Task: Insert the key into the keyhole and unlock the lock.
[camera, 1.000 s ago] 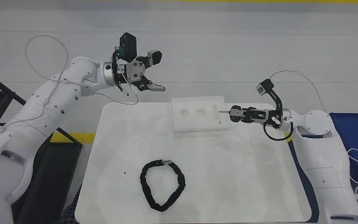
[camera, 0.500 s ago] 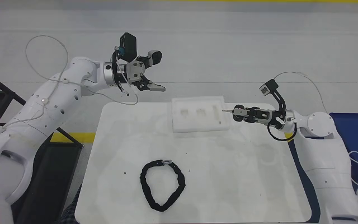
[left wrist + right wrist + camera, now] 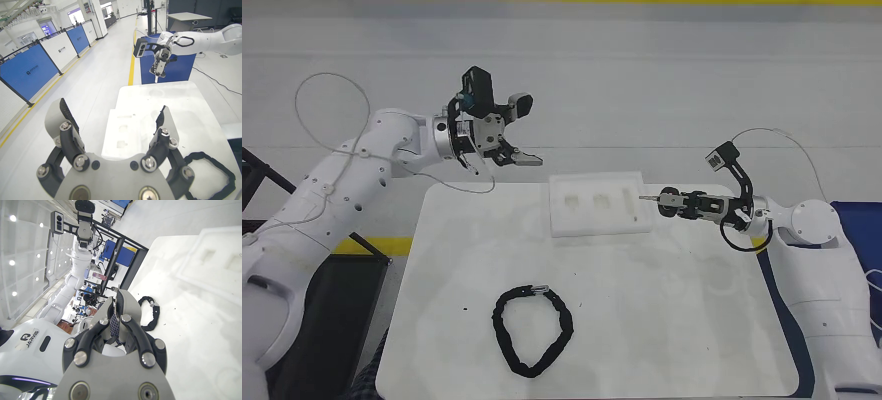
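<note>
Your right fingers point(image 3: 130, 302) pinch the key point(image 3: 156, 80), tip forward for insertion. Left fingers point(image 3: 56, 113) spread wide, far-left, seemingly free to steady the near lock point(image 3: 502, 335).

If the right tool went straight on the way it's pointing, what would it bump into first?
Probably the white foam block. The right tool, shut on the key, points at the block's end from close by. It might pass just over the top instead, as its height is hard to tell.

black cloth-sleeved lock point(image 3: 498, 330), metal key point(image 3: 645, 199), matt white foam tray point(image 3: 599, 225), smooth white table point(image 3: 682, 320)
</note>
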You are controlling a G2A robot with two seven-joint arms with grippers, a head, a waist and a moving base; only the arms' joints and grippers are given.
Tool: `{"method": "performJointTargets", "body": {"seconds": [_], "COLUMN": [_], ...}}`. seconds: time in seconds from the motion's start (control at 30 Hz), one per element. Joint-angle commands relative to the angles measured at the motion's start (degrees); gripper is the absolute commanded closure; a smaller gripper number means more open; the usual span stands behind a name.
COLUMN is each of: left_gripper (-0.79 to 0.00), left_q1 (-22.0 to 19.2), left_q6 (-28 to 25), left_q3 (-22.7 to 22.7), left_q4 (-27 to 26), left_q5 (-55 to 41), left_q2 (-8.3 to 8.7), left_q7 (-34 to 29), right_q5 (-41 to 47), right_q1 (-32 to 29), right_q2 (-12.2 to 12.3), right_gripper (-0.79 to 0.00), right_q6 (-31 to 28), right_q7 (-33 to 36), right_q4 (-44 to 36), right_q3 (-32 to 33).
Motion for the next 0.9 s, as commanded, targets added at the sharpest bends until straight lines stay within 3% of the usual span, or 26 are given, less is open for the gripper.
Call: {"method": "performJointTargets", "body": {"seconds": [0.0, 0.23, 0.43, 0.6, 0.7, 0.87], "left_gripper": [-0.785, -0.785, -0.785, -0.785, -0.785, -0.785], "left_q1": [1.9, 6.6, 9.5, 10.2, 9.4, 11.9], "left_q6": [-0.9, -3.2, -4.1, -4.1, -4.1, -4.1], "left_q3": [-0.4, -2.0, -1.1, 2.1, 7.6, 8.0], "left_q4": [0.6, 2.4, 0.4, -0.7, -2.2, -3.0], "left_q5": [2.3, 5.7, 12.4, 17.6, 22.3, 32.4], "left_q2": [0.22, 0.59, 0.52, 0.36, 0.15, 0.00], "left_q7": [1.5, 4.0, 7.1, 10.3, 12.6, 17.3], "right_q5": [0.0, 0.0, 0.0, 0.0, 0.0, 0.0], "right_q1": [0.0, 0.0, 0.0, 0.0, 0.0, 0.0], "right_q2": [0.0, 0.0, 0.0, 0.0, 0.0, 0.0], "right_gripper": [0.000, 0.000, 0.000, 0.000, 0.000, 0.000], "right_q6": [0.0, 0.0, 0.0, 0.0, 0.0, 0.0], "right_q7": [0.0, 0.0, 0.0, 0.0, 0.0, 0.0], "right_q4": [0.0, 0.0, 0.0, 0.0, 0.0, 0.0], "right_q3": [0.0, 0.0, 0.0, 0.0, 0.0, 0.0]}}
